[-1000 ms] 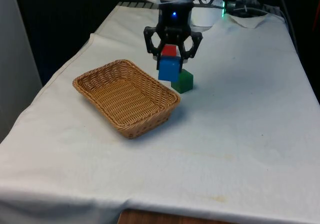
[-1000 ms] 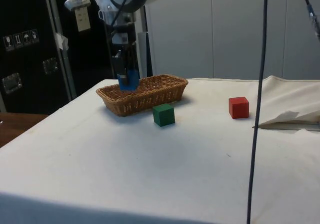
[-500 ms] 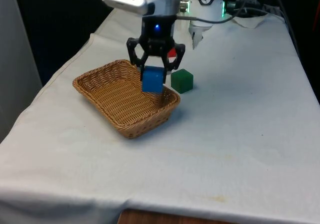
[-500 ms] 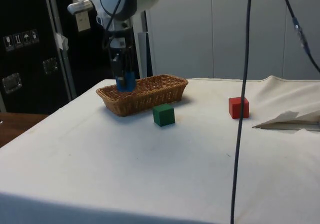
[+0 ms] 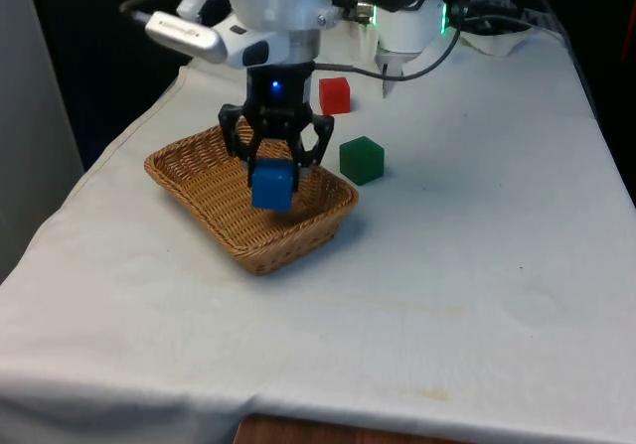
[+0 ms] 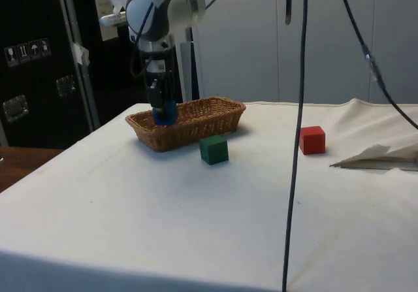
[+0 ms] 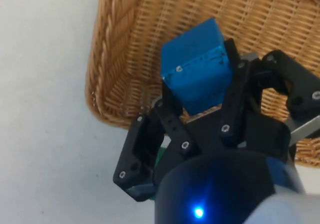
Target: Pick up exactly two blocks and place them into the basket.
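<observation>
Desk (image 5: 497, 265): covered by a white cloth; it carries the basket and two loose blocks, all below the end effector's level.
Arm (image 5: 268, 7): white, reaching down from above to the end effector over the basket.
Basket (image 5: 194, 161): woven wicker, rectangular and shallow, directly beneath the end effector; in the side view (image 6: 209, 112) its long wall faces the camera, and the wrist view (image 7: 115, 58) looks down into a corner of it.
End effector (image 5: 274, 171): black, pointing straight down over the basket's inside, its two fingers clamped on opposite faces of the blue block; the side view (image 6: 162, 109) places it low at the basket's end towards that view's left; the wrist view (image 7: 197, 91) shows the fingers pressed against the block's sides.
Blue block (image 5: 272, 186): gripped between the fingers, hanging tilted above the basket's weave; whether it touches the bottom cannot be told. In the side view (image 6: 164, 114) its lower part sits behind the basket wall, and in the wrist view (image 7: 196, 72) it is turned corner-on over the wicker.
Green block (image 5: 361, 159): on the cloth outside the basket, near the end effector towards the front view's right; just beside the basket's wall in the side view (image 6: 213, 149).
Red block (image 5: 335, 94) (image 6: 312, 140): on the cloth beyond the green block, farther from the end effector and well apart from the basket.
</observation>
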Tool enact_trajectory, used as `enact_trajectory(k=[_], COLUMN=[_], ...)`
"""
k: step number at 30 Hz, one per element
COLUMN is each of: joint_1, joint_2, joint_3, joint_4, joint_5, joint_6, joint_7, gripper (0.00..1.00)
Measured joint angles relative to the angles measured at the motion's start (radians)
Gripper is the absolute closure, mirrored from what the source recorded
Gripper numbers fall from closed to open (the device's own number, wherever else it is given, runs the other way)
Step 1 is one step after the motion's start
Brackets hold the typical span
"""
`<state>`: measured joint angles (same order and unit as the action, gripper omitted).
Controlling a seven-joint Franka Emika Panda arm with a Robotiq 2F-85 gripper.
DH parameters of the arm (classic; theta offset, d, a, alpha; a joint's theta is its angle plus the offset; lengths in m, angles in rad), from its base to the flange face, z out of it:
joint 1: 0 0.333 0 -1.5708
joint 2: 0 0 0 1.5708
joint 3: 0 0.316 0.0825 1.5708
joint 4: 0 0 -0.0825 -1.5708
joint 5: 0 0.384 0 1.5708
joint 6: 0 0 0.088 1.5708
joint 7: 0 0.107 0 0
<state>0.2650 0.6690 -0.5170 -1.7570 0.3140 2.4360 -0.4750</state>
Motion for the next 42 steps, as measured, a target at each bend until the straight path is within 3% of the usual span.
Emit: enact_trajectory(k=[11,12,15,16,17,21,22,33,42], joint_1=[-0.006,-0.007,-0.009,-0.009,-0.01,-0.01,-0.01,-0.01,-0.005], joint_2=[0.047,0.052,0.063,0.063,0.068,0.071,0.071,0.071,-0.008], joint_3=[-0.005,-0.005,-0.005,-0.005,-0.005,-0.005,-0.005,-0.008,-0.043], joint_4=[0.016,0.017,0.025,0.025,0.029,0.029,0.029,0.03,0.008], joint_5=[0.076,0.085,0.107,0.107,0.118,0.127,0.127,0.131,0.126], joint_6=[0.0,0.0,0.0,0.0,0.0,-0.001,-0.001,-0.002,-0.065], joint_7=[-0.056,-0.062,-0.078,-0.078,-0.086,-0.093,-0.093,-0.096,-0.096], gripper=[0.97,0.93,0.67,0.48,0.48,0.04,0.0,0.0,0.0])
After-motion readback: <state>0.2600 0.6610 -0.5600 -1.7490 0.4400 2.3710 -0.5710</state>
